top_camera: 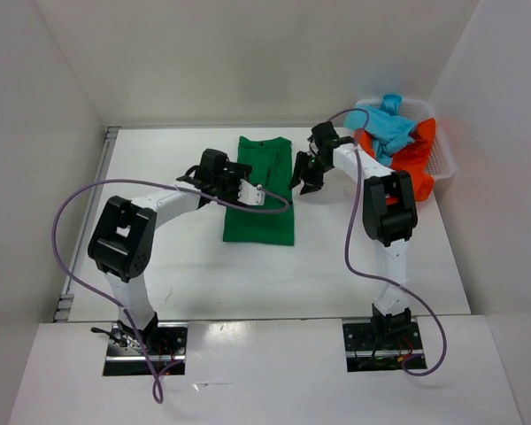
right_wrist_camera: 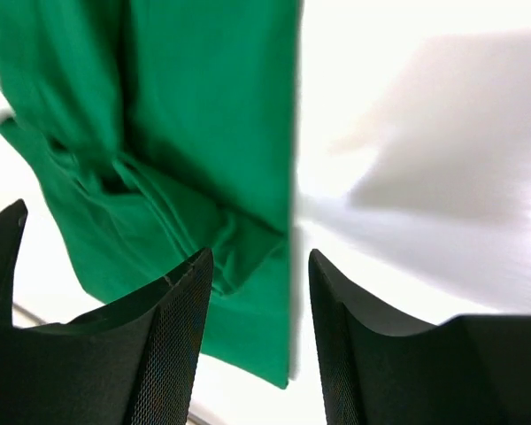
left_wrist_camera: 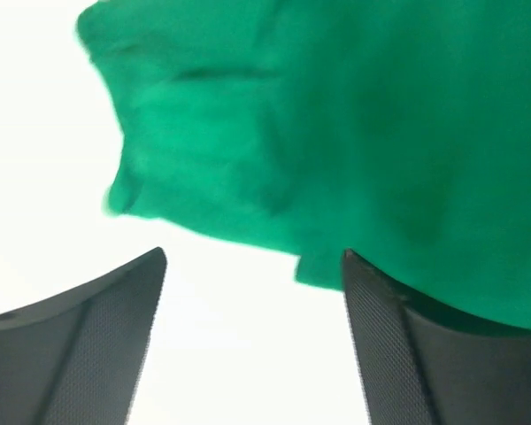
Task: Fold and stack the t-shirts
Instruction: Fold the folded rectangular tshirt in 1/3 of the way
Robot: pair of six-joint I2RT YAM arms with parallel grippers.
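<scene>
My left gripper (left_wrist_camera: 253, 254) and right gripper (right_wrist_camera: 258, 253), both with jaws apart and empty, hover over the green t-shirt (top_camera: 261, 212) on the table (top_camera: 177, 266).

Lighting bright, even, overhead. Wrist views: table (left_wrist_camera: 248, 354) overexposed to white between the jaws; green t-shirt (left_wrist_camera: 354, 124) beyond them blurred. Soft grey shadow (right_wrist_camera: 442, 168) beyond the jaws in the right wrist view.

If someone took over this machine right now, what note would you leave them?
Left gripper: open, empty, over the green t-shirt's left edge.
Right gripper: open, empty, at its right edge.
Done: that shirt lies on the table, folded into a long strip.
Turquoise t-shirt and orange-red t-shirt are heaped in the basket.
Left: finish folding green, fold the other two, stack all.
</scene>
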